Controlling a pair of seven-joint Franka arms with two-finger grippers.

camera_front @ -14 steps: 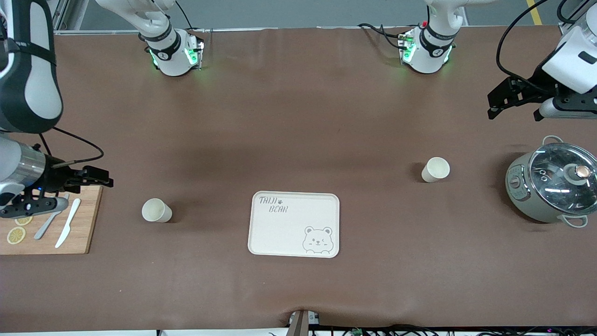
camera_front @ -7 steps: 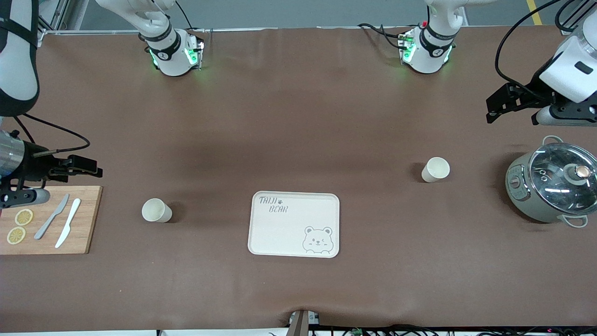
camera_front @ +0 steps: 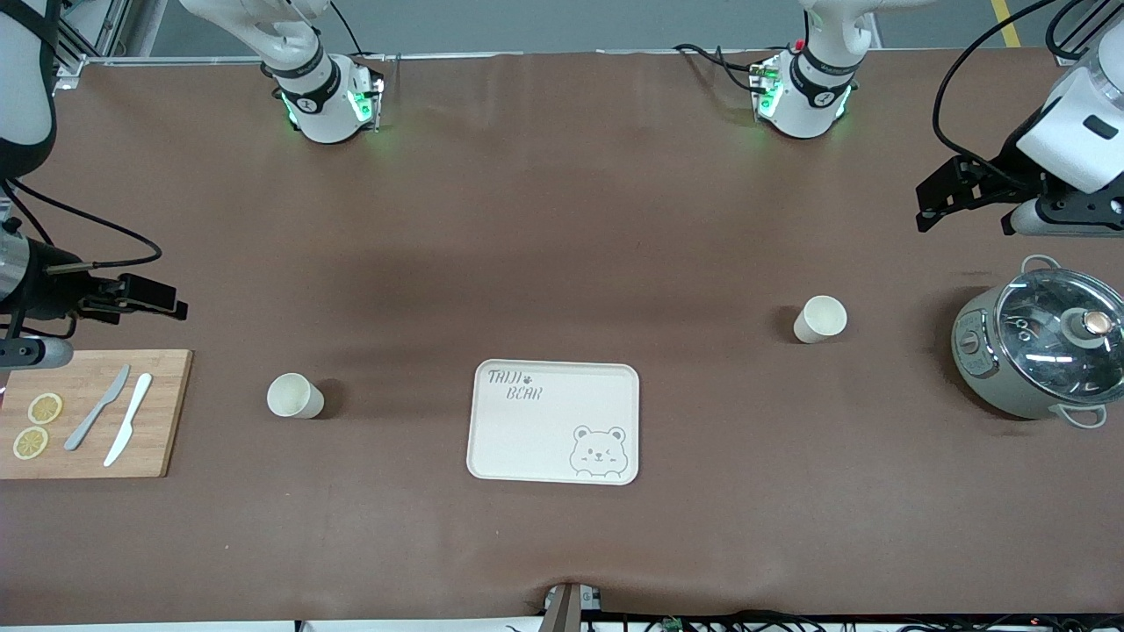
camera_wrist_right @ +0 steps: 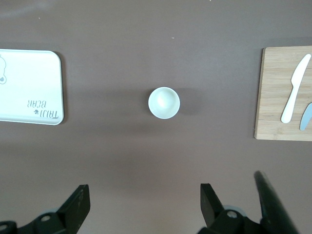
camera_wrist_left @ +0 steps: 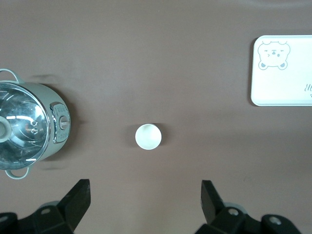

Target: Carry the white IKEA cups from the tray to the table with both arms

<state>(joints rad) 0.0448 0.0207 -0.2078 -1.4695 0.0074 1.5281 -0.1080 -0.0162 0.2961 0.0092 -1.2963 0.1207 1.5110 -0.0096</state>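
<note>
Both pincers, left pincer point(camera_front: 944, 195) and right pincer point(camera_front: 154, 297), hang released; each white cup point(camera_front: 295, 396) point(camera_front: 820, 319) on the worktop point(camera_front: 562, 219) looks light, rigid, smooth, best pinched across its rim

Cream tray point(camera_front: 527, 439) with bear print, white cups point(camera_front: 294, 396), brown table point(camera_front: 562, 219).

Left gripper point(camera_front: 933, 197): upper right of the front view, raised, jaws spread wide, empty.
Right gripper point(camera_front: 167, 298): left edge mid-height, raised, jaws spread wide, empty.

Grey floor point(camera_front: 571, 22) with a yellow line point(camera_front: 1005, 22) shows above the tabletop's top edge.
</note>
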